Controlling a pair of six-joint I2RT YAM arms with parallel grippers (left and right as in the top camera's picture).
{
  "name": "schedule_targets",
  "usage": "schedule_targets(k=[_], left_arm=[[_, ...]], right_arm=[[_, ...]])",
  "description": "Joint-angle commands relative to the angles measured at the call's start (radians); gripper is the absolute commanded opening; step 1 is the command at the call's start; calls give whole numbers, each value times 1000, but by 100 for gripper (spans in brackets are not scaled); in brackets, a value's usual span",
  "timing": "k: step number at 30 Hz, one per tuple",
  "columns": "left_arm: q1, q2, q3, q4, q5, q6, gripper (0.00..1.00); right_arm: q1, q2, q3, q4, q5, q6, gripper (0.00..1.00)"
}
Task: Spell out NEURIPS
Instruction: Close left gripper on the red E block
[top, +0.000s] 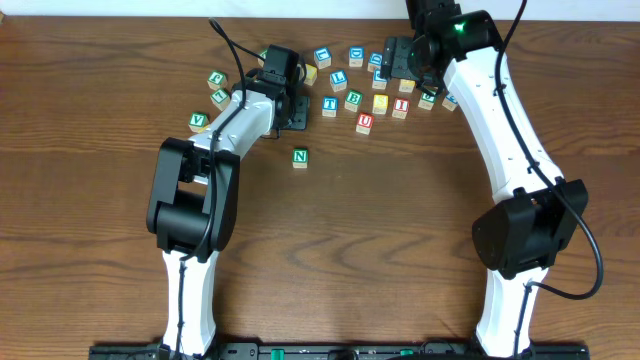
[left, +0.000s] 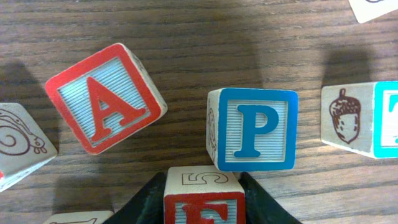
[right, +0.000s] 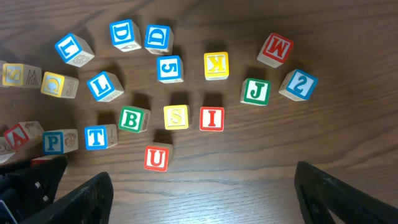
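Note:
In the left wrist view my left gripper (left: 202, 182) is shut on the red E cube (left: 203, 210), one finger against each side; a 5 shows on the cube's top face. Just beyond it stands the blue P cube (left: 258, 129). From overhead, the left gripper (top: 295, 106) is at the left end of the cube cluster, and the green N cube (top: 300, 157) sits alone nearer the front. My right gripper (right: 205, 193) hangs open above the table, over the red U (right: 157, 157), red I (right: 211, 118) and yellow S (right: 176, 116) cubes.
A tilted red A cube (left: 104, 98) lies left of the P. Several other letter and number cubes spread across the back, among them a green B (right: 132, 119), blue T (right: 96, 137) and green J (right: 255, 91). Three green-lettered cubes (top: 216, 78) sit far left.

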Motion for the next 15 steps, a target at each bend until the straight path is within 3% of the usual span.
schedule_targets(k=[1,15], left_arm=[[-2,4,-4,1,6,-2,34],[-7,-135,-3,-27,10,-28,34]], right_arm=[[1,10,-8,-2,18,11,88],[1,10,-8,3,30,11,89]])
